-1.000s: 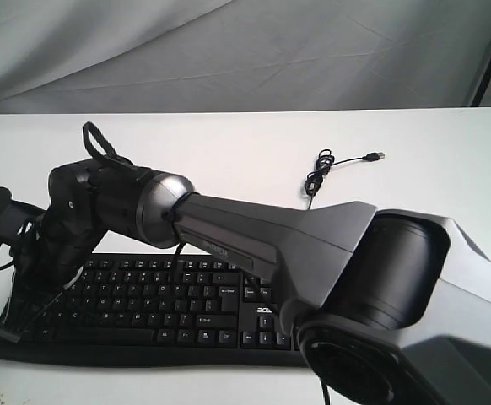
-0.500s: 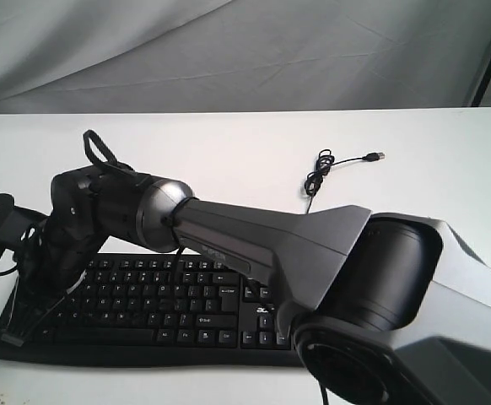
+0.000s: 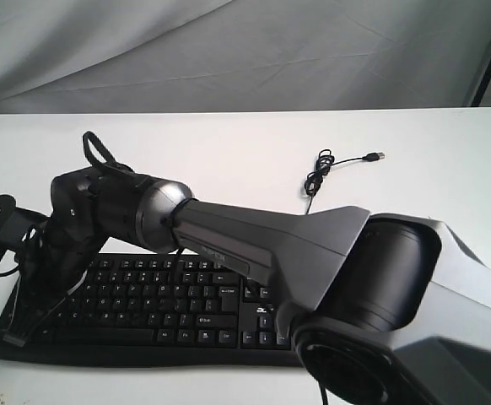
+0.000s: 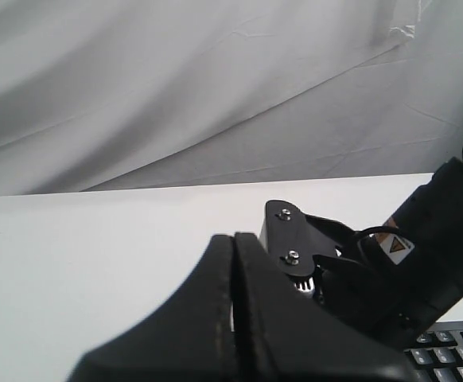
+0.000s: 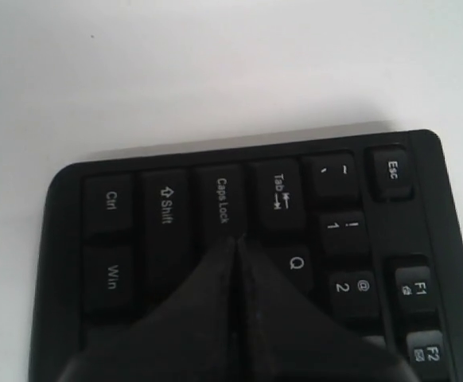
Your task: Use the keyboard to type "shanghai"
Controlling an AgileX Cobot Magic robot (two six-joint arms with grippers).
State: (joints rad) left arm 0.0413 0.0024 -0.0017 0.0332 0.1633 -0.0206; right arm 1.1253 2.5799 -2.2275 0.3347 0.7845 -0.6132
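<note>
The black keyboard [image 3: 157, 308] lies along the table's front edge, with its white "acer" logo partly hidden behind the arm. My right arm [image 3: 254, 240] reaches across it to its left end. The right gripper [image 3: 13, 333] is shut and points down there. In the right wrist view its closed tips [image 5: 238, 239] sit at the edge of the Caps Lock key [image 5: 222, 199], beside Q [image 5: 297, 263]. The left gripper [image 4: 233, 236] is shut on nothing and held above the white table [image 4: 96, 255]; it does not show in the exterior view.
The keyboard's thin black cable [image 3: 319, 175] is bundled on the table behind it, ending in a USB plug [image 3: 375, 157]. A grey cloth backdrop [image 3: 229, 51] hangs behind the table. The right arm's wrist and camera mount [image 4: 287, 231] stand close to the left gripper.
My right wrist has dipped slightly and shifted a little over the keyboard's left end. The gripper stays shut, and the keyboard and cable have not moved.
</note>
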